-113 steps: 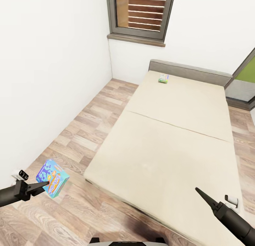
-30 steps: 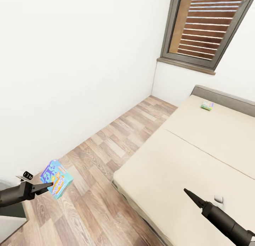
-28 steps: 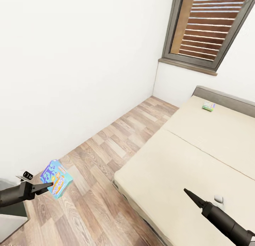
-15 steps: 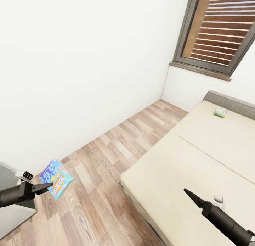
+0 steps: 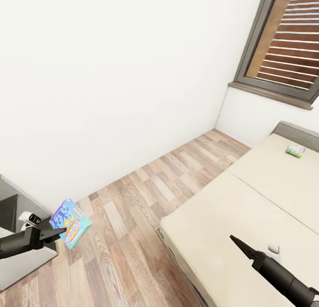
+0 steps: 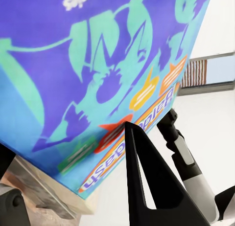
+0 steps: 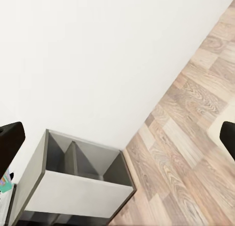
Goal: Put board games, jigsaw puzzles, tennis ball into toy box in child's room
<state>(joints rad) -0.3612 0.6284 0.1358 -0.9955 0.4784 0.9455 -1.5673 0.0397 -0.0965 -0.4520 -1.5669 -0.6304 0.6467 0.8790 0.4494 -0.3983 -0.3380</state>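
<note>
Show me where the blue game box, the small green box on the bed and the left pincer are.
Blue printed cardboard game box (image 5: pixel 71 223), head view, front face.
Small green box (image 5: pixel 295 150), head view, top.
Cream-beige bed (image 5: pixel 248 201), head view, bare mattress.
Left pincer (image 5: pixel 60 231), head view, fingertips.

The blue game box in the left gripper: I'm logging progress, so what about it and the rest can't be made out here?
- Blue game box: head view too small to read its title; left wrist view cuts it off at the edges.
- Small green box on the bed: print too small.
- Right gripper: head view cannot settle whether it is open.
- Grey open cabinet: contents hidden by its walls.
</note>
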